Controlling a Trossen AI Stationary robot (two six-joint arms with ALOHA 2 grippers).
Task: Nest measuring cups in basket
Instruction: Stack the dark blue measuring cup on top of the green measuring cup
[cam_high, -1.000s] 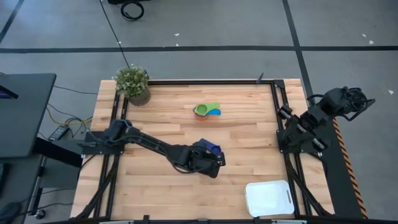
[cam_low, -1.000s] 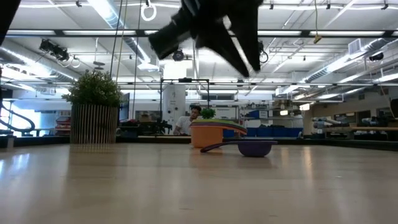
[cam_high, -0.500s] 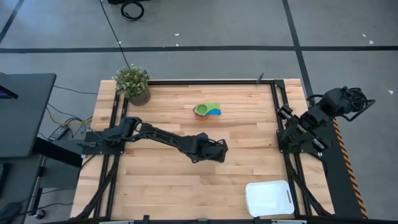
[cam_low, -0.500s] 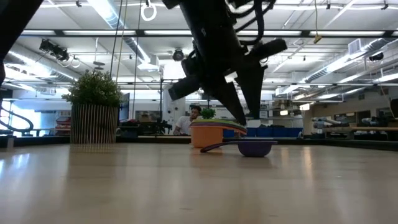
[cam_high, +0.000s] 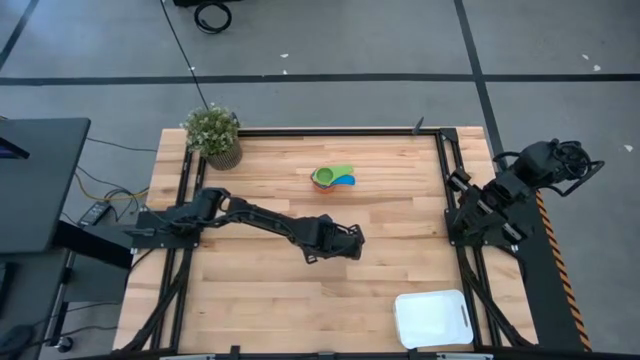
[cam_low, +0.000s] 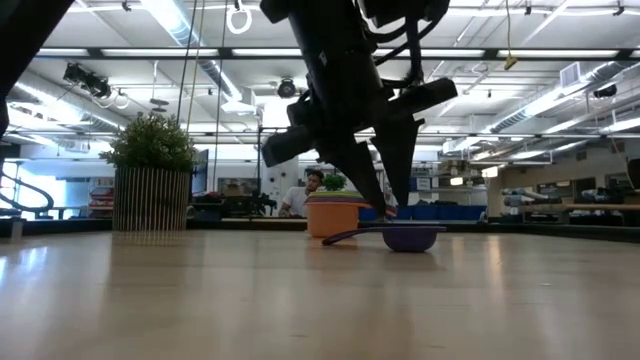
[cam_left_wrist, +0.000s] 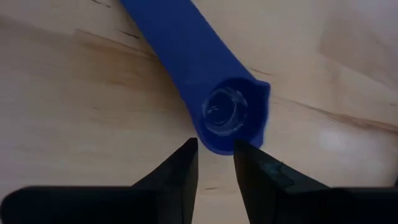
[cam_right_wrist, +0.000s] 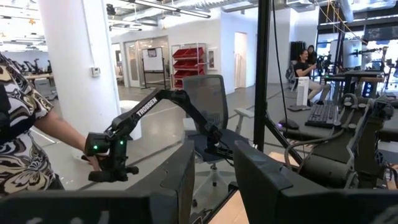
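— Where is your left gripper (cam_high: 352, 243) at this moment?

— Low over the middle of the worktop (cam_high: 400, 260), reached out from my left side. In the wrist view my two fingers (cam_left_wrist: 180, 177) stand a narrow gap apart, right at the round bowl of the dark blue measuring cup. The bowl sits just ahead of the gap, not between the fingers, so I am not gripping it.

— And the cup itself?

— From the low view the dark blue measuring cup (cam_low: 410, 238) lies on the wood with its handle stretched out flat, and my fingers come down just by the bowl.

— The other cups?

— A small stack of measuring cups (cam_high: 332, 178) rests farther back on the worktop, well apart from my left gripper; I can make out orange, green and light blue in it.

— The basket?

— The basket (cam_high: 432, 318) sits at the near right corner of the worktop, well apart from all the cups.

— Your right gripper?

— My right gripper (cam_high: 570, 160) waits folded up off the right edge of the worktop. Its fingers (cam_right_wrist: 180, 180) show a narrow gap and hold nothing.

— Anything else on the wood?

— A potted plant (cam_high: 213, 135) stands at the far left corner.
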